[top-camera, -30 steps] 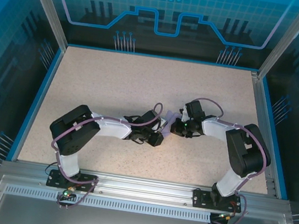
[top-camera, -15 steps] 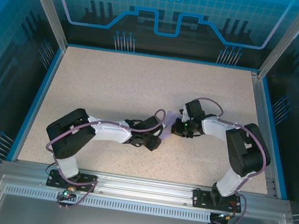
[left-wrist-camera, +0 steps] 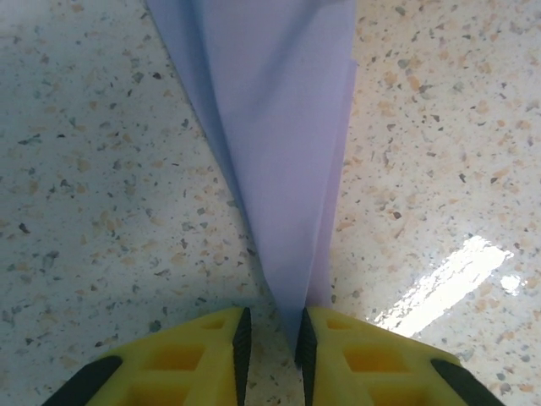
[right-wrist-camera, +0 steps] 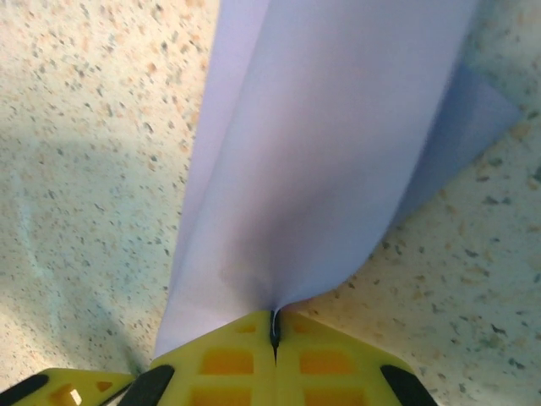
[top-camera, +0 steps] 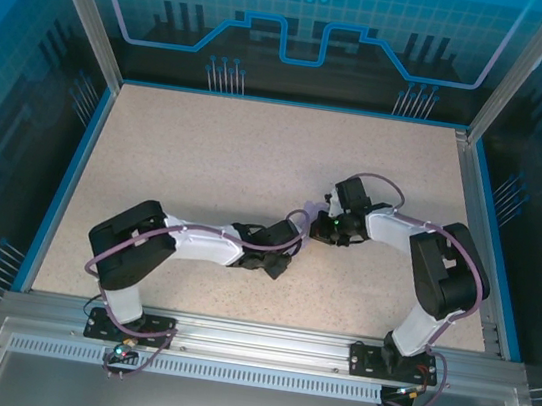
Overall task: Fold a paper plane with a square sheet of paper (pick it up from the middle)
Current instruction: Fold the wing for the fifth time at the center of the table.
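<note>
1. Two arms meet near the middle of the speckled worktop [top-camera: 207,154], with a partly folded lavender paper [left-wrist-camera: 270,127] between them. The paper sits low over the surface, and whether it touches cannot be told.
2. The right end effector [right-wrist-camera: 275,326] is closed tight, one edge of the paper pinched between its yellow fingers. The sheet bulges and curls just past the pinch, and a darker flap pokes out on one side.
3. The left end effector [left-wrist-camera: 272,326] has its jaws a narrow gap apart. The paper's pointed end runs into that gap and lies against the inner face of one finger, but it is not clamped from both sides.
4. Likely risk: with only one firm grip, the pointed end could slide out of the loose left jaws if either arm moves away. The layers would then spring apart.
5. Likely risk: closing the left jaws off the centre line would press a crooked crease into the thin paper, leaving the plane lopsided.
6. Likely risk: pulling against the right-hand pinch, where the sheet already buckles, could wrinkle or tear it.
7. Likely risk: the two end effectors stand near each other, so a small misjudged move could knock them together.
</note>
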Available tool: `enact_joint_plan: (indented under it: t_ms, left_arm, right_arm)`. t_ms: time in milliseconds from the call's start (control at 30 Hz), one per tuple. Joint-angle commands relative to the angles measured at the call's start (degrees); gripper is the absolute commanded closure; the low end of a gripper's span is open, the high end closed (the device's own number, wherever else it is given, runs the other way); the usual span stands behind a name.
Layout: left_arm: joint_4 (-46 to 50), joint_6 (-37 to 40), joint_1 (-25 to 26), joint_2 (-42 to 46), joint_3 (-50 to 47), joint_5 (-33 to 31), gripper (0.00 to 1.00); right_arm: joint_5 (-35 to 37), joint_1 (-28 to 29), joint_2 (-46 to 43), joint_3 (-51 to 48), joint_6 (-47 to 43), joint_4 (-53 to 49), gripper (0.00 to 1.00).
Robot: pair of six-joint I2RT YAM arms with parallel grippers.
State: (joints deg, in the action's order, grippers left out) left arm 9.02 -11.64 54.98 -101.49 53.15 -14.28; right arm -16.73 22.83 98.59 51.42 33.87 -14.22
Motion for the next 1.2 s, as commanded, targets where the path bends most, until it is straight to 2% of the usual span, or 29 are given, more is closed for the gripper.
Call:
enact_joint_plan:
  t_ms: [0, 233, 733, 967, 1167]
  left_arm:
    - [4.5, 2.9, 1.4, -3.5, 0.3, -2.6, 0.76]
    - [6.0, 5.0, 3.7, -6.4, 1.3, -7.2, 0.79]
    - [5.1, 8.4, 4.7, -7.8, 1.0, -8.3, 0.88]
    - [5.4, 10.3, 5.1, -9.1, 1.4, -9.7, 0.88]
    - [4.8, 9.9, 5.1, -7.8, 1.3, -8.9, 0.83]
  right_arm:
    - [0.6, -0.7, 0.1, 2.0, -1.3, -2.4, 0.97]
    - [0.7, -0.8, 2.7, 4.1, -2.6, -3.4, 0.97]
    - [2.0, -0.9, 6.8, 6.9, -3.7, -3.5, 0.97]
    - [2.7, -1.1, 8.9, 7.0, -4.1, -3.6, 0.97]
    - [3.5, -1.2, 10.4, 6.7, -4.3, -4.4, 0.96]
